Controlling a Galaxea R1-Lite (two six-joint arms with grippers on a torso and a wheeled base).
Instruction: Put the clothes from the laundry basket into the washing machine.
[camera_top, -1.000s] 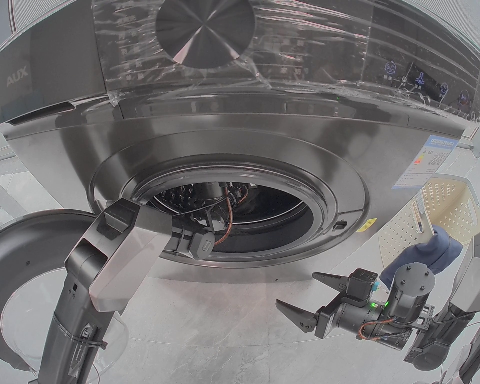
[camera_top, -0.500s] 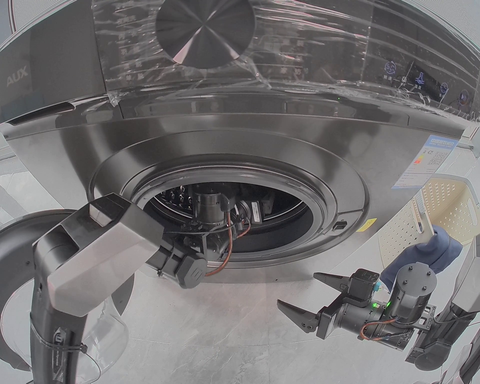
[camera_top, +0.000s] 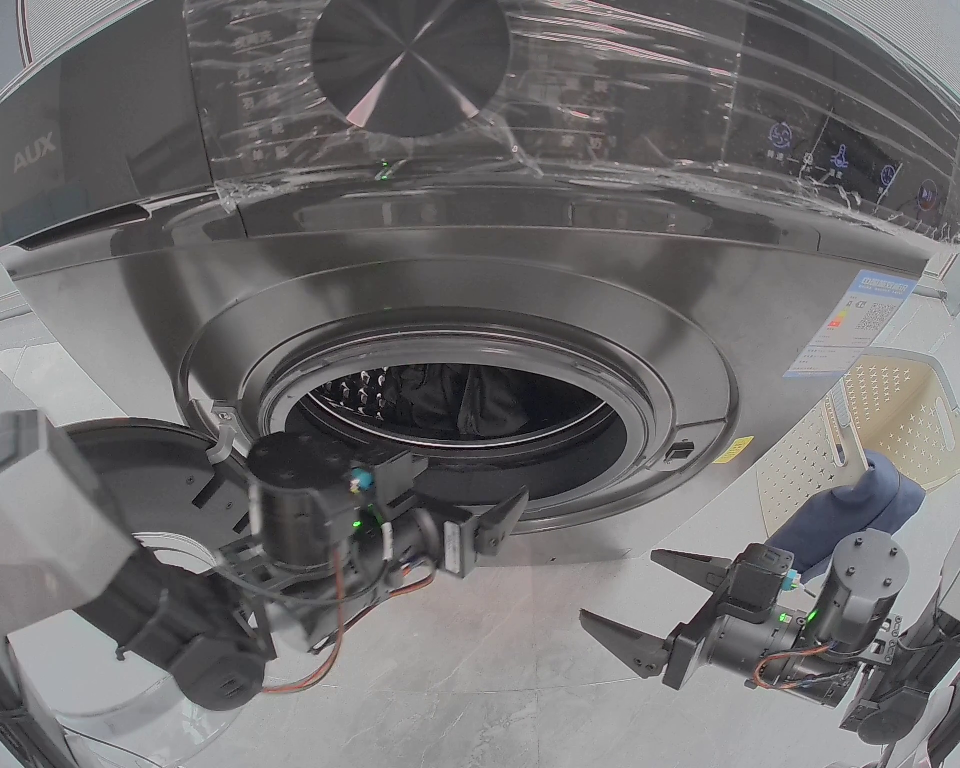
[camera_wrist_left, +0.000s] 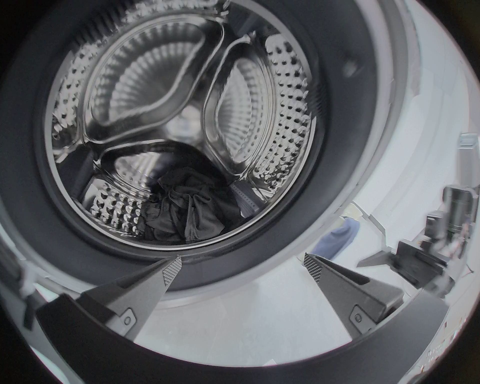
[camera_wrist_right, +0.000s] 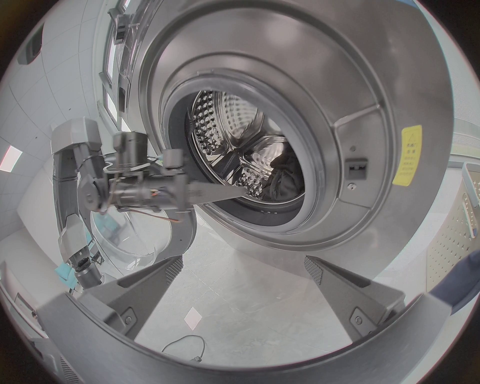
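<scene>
The washing machine (camera_top: 600, 270) stands with its round door (camera_top: 150, 480) swung open on the left and the drum (camera_wrist_left: 240, 100) exposed. A dark garment (camera_wrist_left: 187, 210) lies crumpled on the drum floor, toward the front lip of the opening. A blue garment (camera_top: 850, 515) hangs bunched over the near rim of the cream perforated laundry basket (camera_top: 900, 410), which sits just beside the machine's right front corner.

The left gripper (camera_wrist_left: 242, 264) hovers outside the drum, low and left of the opening, with its jaws spread wide and nothing between them. The right gripper (camera_top: 628, 592) hangs over the floor in front of the machine, near the basket, also spread wide and empty.

The blue garment looks like the piece left to load. It is soft cloth, likely light and limp, so it should sag and trail once lifted rather than hold any shape. The thick bunched fold resting on the basket rim seems the best place to pinch; a single loose layer could slip from the pads. The right gripper is the nearer one. A trailing end could catch on the basket rim or the drum's rubber lip, so the lift probably needs height before carrying the garment across to the opening.
</scene>
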